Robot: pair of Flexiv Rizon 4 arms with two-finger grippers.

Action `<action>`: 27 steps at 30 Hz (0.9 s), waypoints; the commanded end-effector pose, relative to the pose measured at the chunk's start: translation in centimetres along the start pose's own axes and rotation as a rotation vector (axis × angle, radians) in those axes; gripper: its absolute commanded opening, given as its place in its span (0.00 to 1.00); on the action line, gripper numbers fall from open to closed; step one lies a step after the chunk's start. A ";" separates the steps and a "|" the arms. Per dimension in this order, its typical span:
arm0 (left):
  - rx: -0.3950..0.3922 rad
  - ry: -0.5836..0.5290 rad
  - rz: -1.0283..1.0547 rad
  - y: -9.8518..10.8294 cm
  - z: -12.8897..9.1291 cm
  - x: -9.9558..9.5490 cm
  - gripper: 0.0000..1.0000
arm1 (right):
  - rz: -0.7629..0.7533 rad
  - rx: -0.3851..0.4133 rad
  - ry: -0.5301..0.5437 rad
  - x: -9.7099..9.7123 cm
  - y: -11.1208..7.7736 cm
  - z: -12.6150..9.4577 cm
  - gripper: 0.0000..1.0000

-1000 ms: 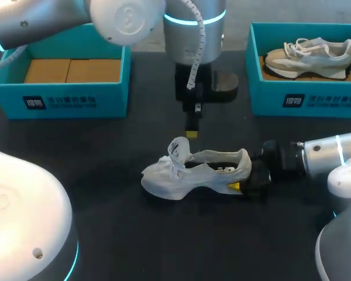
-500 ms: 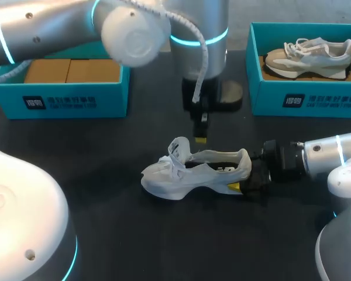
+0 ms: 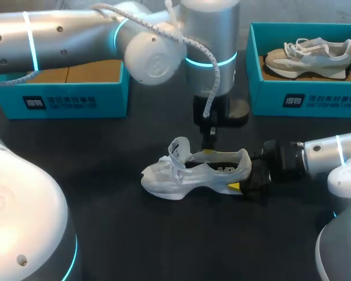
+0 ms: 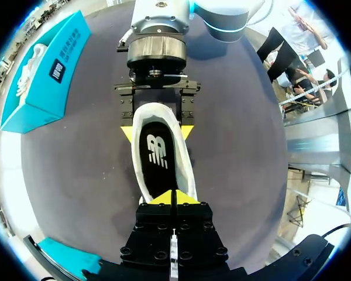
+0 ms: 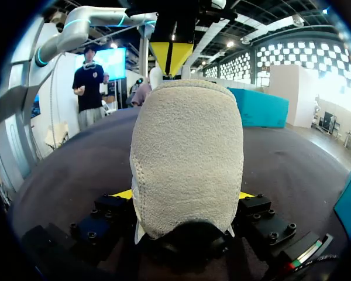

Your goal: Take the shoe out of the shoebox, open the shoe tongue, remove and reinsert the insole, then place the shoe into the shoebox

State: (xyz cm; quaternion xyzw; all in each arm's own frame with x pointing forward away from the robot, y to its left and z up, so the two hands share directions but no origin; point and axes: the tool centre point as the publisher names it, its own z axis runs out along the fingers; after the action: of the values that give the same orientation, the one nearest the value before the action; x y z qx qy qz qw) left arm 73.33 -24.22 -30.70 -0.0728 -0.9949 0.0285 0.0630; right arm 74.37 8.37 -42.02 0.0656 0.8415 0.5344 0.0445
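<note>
On the dark table [image 3: 105, 234] your white shoe [image 3: 193, 172] lies 9-to-3 o'clock, heel at 3 clamped by the right gripper [image 4: 157, 132], the left gripper [image 4: 175, 198] pinched closed on nothing just above its insole [image 4: 158, 158].

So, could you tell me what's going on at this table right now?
The right arm has its jaws clamped on the heel of the white shoe, holding it upright on the table. The left arm hangs over the shoe's opening, jaws shut, their tips above the insole, which lies inside the shoe. They do not pinch it. The tongue stands pulled up.
</note>
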 end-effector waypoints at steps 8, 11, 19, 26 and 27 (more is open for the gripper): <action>0.014 0.057 0.001 0.4 1.7 -0.1 0.00 | 0.000 0.004 -0.001 0.1 0.1 0.0 0.00; 0.014 0.057 0.001 0.4 1.7 -0.1 0.00 | 0.000 0.004 -0.001 0.1 0.1 0.0 0.00; -0.007 0.078 0.029 0.2 3.8 -0.1 0.00 | 0.000 0.004 -0.001 0.1 0.1 0.0 0.00; 0.027 0.118 0.016 -0.1 6.2 -0.9 0.00 | 0.000 0.004 -0.001 0.1 0.1 0.0 0.00; 0.027 0.119 0.017 -0.1 6.4 -1.0 0.00 | 0.000 0.004 -0.001 0.1 0.1 0.0 0.00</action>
State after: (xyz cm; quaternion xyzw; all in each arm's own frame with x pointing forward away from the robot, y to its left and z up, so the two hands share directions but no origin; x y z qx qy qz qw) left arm 72.95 -24.42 -35.97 -0.0807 -0.9894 0.0365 0.1147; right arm 74.37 8.36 -42.02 0.0656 0.8415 0.5344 0.0445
